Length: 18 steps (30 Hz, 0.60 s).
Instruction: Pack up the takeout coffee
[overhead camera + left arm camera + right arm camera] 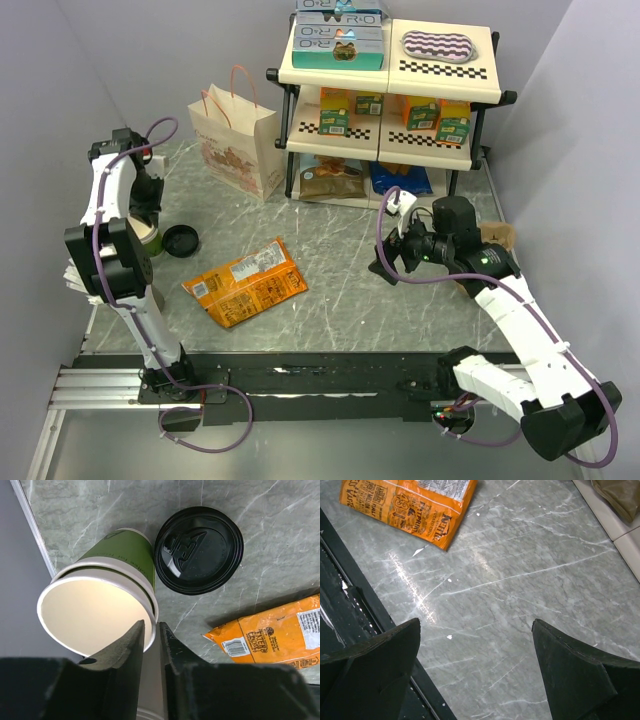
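Straddling the rim of the upright, lidless green cup at the counter's 9 o'clock, the left tool sets one finger inside, one outside, jaws narrow; whether they pinch, I cannot tell. Paper bag stands at the cup's 1 o'clock.

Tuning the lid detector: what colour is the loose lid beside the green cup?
The lid is glossy black; the left wrist view shows it best.

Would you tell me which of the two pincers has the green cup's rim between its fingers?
The left pincer: its fingers straddle the rim of the lidless green cup. The right pincer gapes wide, only marble tabletop between its fingers.
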Motion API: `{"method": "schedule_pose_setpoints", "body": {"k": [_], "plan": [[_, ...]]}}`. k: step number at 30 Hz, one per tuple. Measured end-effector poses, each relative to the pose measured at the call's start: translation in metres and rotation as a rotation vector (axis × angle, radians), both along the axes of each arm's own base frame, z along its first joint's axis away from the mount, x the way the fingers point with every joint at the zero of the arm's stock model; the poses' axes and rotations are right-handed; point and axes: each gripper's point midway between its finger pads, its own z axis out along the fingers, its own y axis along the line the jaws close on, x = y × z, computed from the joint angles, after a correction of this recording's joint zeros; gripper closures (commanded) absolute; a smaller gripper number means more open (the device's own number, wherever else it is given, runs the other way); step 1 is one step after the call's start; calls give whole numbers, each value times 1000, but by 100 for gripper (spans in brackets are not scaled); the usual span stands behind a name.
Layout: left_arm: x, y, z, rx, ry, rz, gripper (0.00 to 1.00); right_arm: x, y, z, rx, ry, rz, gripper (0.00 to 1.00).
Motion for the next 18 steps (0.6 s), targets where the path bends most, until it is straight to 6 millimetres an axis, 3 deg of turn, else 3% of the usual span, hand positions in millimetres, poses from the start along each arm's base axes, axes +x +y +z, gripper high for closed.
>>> {"method": "schedule_pose_setpoints", "body": {"k": [7,18], "plan": [[-2,2,-4,12,12,-10,88,3,1,-1,-1,-2,-3,2],[-4,9,-4,52,24,-12,96,6,1,-1,-4,-6,-8,2]]}}
